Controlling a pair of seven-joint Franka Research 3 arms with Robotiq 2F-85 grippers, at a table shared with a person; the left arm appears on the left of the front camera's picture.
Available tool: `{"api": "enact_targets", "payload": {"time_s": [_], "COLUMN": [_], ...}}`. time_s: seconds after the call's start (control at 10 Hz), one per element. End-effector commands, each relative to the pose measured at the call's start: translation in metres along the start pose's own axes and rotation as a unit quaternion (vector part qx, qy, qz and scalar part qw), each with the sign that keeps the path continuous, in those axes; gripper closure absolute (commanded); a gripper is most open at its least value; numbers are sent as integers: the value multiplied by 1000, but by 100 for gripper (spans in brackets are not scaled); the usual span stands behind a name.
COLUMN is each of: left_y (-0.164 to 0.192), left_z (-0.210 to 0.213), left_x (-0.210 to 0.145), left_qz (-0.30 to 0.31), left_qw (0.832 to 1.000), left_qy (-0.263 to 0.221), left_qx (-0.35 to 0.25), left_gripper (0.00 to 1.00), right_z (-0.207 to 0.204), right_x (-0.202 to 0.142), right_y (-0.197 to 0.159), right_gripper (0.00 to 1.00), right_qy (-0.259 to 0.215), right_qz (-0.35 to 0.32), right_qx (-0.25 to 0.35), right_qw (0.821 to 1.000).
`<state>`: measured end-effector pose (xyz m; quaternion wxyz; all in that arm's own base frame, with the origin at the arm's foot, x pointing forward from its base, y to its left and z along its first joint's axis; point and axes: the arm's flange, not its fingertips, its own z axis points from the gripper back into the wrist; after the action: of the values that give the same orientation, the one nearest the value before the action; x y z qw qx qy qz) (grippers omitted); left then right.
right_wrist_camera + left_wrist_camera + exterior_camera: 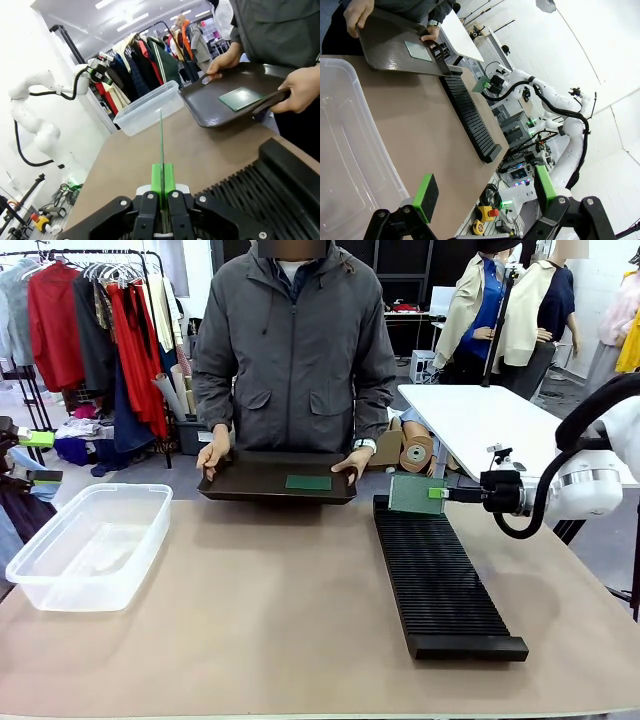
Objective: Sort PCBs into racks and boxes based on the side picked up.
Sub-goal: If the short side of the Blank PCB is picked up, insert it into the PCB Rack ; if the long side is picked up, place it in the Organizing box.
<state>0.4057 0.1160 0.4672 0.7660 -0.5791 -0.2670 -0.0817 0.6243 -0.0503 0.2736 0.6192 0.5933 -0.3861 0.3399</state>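
Green rubber pads (157,178) of the right gripper (162,179) are pressed together on a thin flat green circuit board (161,137), seen edge-on from the wrist as a fine upright line. From the front it stands on edge, paler face to the camera, pinched at its right edge over the far end of the long ribbed black slotted rack (440,580). Whether its lower edge sits in a slot I cannot tell. Its face runs across the rack, in line with the slots, so the coming move looks like a straight descent.

Beyond, a person's hands (212,452) hold a smooth dark shallow tray (250,483) carrying a second darker board (308,482). A clear plastic tub (62,578) sits well apart at the table's left, near the left gripper (485,192), whose jaws stand wide apart and empty.
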Motion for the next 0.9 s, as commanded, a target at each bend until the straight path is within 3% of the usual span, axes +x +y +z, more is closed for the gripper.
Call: {"api": "enact_targets", "payload": {"time_s": [0.0,0.4,0.8], "left_y": [-2,-2,-2], "left_z": [1,1,1], "left_x": [-1,-1,-1], "left_qz": [0,0,0], "left_qw": [1000,1000,1000], "left_qy": [1,1,1], "left_qx": [-4,-4,-4], "left_gripper": [0,0,0], "right_z": [8,14,14], "right_x": [8,-1,-12], "right_y": [-5,-15,-24], "right_gripper": [100,100,100], "right_qy": [22,26,42], "right_qz": [30,78,85], "right_qx": [-14,-31,-48], "right_qw": [999,996,994]}}
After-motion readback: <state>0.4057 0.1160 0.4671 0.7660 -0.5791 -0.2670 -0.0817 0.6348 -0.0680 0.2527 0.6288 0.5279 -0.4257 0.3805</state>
